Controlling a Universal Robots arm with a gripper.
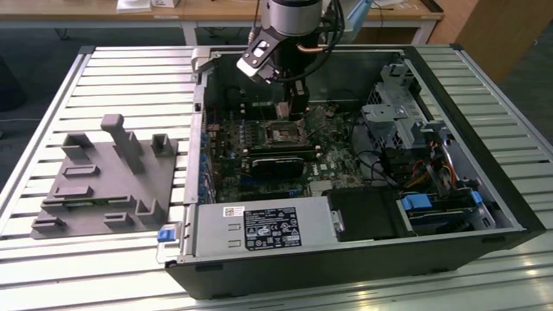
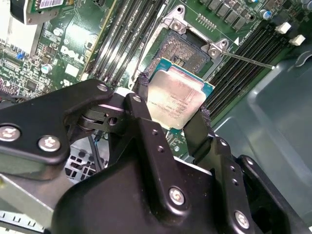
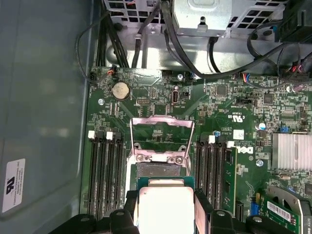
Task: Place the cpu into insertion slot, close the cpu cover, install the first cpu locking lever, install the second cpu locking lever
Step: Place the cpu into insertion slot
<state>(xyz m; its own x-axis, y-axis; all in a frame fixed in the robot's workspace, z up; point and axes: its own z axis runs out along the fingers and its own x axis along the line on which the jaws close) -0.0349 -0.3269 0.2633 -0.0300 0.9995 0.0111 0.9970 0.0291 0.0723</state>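
Observation:
My gripper (image 2: 173, 105) is shut on the cpu (image 2: 178, 100), a pale metallic square chip with a green edge, pinched between two black fingers (image 2: 202, 122). The chip hangs just above and beside the insertion slot (image 2: 187, 48), whose dark recess lies open. In the first wrist view the cpu (image 3: 165, 204) sits between the fingers (image 3: 130, 204), with the insertion slot (image 3: 157, 169) partly showing past it and the cpu cover (image 3: 161, 131) swung open beyond it. In the exterior view the gripper (image 1: 296, 110) reaches into the case over the slot (image 1: 283, 133). A thin locking lever (image 2: 248, 59) sticks out beside the slot.
Memory slots (image 3: 105, 165) flank the socket on both sides. A black rectangular card (image 1: 278, 162) lies near the socket, and the silver-labelled power supply (image 1: 263, 228) sits at the case front. Drive cages and cables (image 1: 406, 129) fill the exterior view's right. A grey fixture (image 1: 103, 181) stands on the slatted table.

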